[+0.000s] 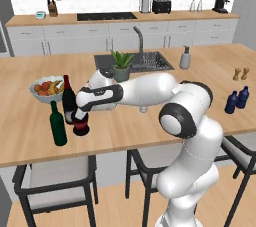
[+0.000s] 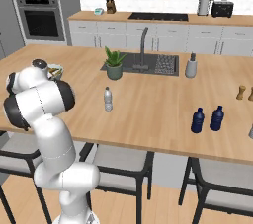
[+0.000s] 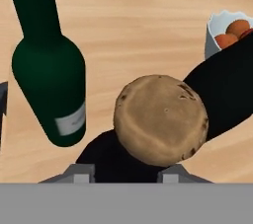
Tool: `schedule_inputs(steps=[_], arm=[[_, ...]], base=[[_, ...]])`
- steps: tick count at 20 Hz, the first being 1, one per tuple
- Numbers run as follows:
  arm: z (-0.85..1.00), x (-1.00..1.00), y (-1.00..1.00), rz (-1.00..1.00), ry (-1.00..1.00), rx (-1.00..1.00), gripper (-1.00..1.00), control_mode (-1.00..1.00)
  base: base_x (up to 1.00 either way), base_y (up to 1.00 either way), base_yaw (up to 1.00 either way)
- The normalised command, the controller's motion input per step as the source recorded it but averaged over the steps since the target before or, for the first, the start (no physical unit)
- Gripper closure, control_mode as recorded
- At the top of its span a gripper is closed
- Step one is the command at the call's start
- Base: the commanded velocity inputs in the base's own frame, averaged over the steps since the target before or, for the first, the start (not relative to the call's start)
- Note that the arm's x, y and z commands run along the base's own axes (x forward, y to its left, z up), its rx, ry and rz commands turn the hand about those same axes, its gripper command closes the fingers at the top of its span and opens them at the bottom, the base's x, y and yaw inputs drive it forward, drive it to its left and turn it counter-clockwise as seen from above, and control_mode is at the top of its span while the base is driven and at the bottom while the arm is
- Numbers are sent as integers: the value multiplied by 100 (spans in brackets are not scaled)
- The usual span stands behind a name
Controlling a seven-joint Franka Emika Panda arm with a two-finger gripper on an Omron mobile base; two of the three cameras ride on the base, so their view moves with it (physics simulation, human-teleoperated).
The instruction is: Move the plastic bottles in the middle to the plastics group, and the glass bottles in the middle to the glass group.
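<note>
Apparently delivering: hand (image 1: 80,116) sits over the squat black bottle (image 1: 81,127), fingers flanking its corked neck; grip uncertain. Bottle stands on the counter (image 1: 150,121) just beside the green wine bottle (image 1: 58,126), joining glass.

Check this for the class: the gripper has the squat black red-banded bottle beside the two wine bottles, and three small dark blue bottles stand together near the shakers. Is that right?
Not quite: two dark blue bottles stand together, not three, as the right base view shows. The rest holds: the gripper is at the squat bottle beside the wine bottles, and the shakers are nearby.
</note>
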Motion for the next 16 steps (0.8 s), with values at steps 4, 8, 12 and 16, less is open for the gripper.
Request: schedule_inputs(steps=[4, 8, 12, 16], arm=[[0, 0, 0, 0, 0, 0, -100, -100], [0, 0, -4, 0, 0, 0, -100, -100], [0, 0, -13, 0, 0, 0, -100, -100], [8, -16, -39, -2, -5, 2, -100, -100]], base=[[0, 0, 0], [0, 0, 0], [0, 0, 0], [0, 0, 0]])
